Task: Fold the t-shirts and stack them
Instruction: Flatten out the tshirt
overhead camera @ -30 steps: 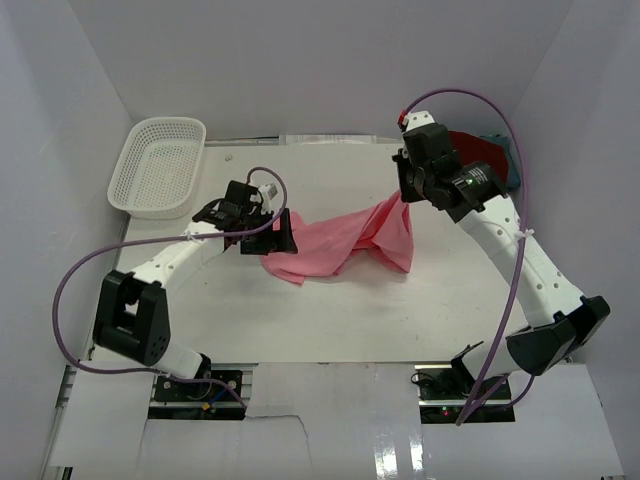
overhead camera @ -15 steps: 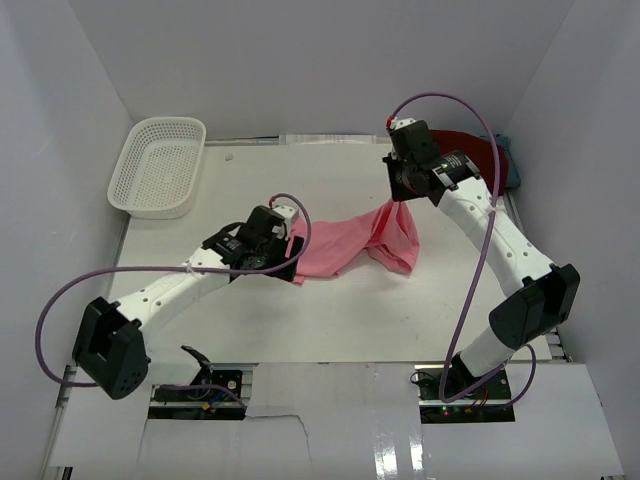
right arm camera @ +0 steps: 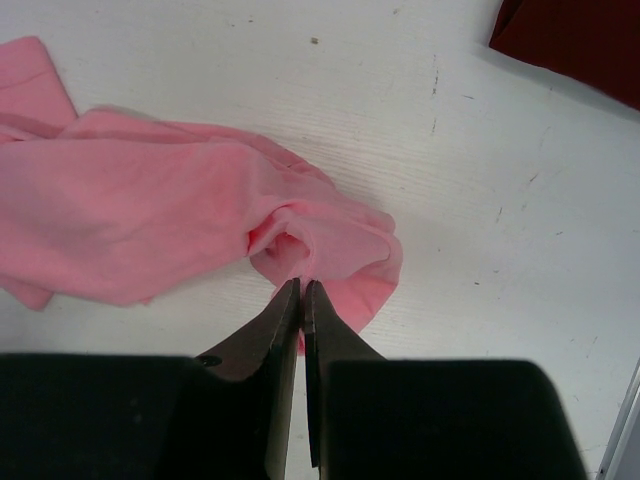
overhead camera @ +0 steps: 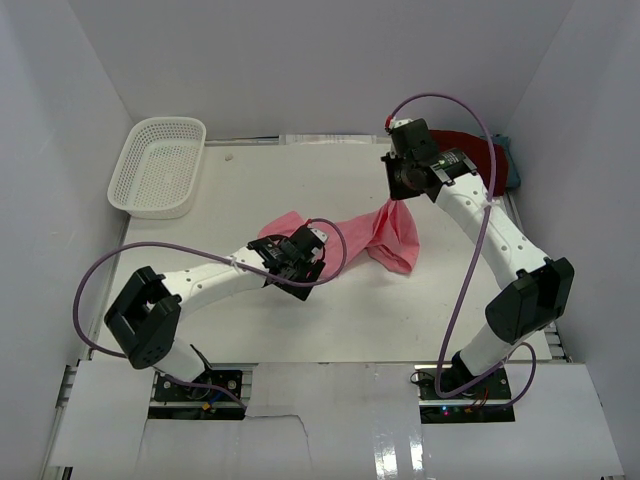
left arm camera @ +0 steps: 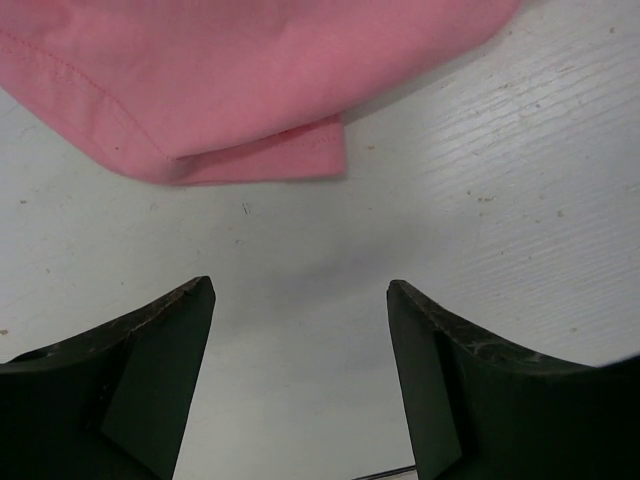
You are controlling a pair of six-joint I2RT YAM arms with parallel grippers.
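Observation:
A light pink t-shirt [overhead camera: 350, 238] lies crumpled across the middle of the table. My right gripper [overhead camera: 399, 197] is shut on a fold at its right end; in the right wrist view the jaws [right arm camera: 302, 284] pinch the pink cloth [right arm camera: 150, 220], which bunches up around them. My left gripper [overhead camera: 303, 270] hovers open just in front of the shirt's near left edge. The left wrist view shows bare table between its fingers [left arm camera: 160, 370] and the pink hem [left arm camera: 250, 160] just ahead. A dark red t-shirt [overhead camera: 472, 150] and a teal-grey one [overhead camera: 513, 168] lie at the back right.
A white perforated basket [overhead camera: 160, 165] stands at the back left corner. White walls close in the table on three sides. The dark red shirt's corner [right arm camera: 580, 40] shows at the top right of the right wrist view. Purple cables loop off both arms.
My left gripper has moved right and nearer, off the shirt's left end, which now lies on the table. Its jaws have narrowed a little. The right gripper shifted slightly left, still holding.

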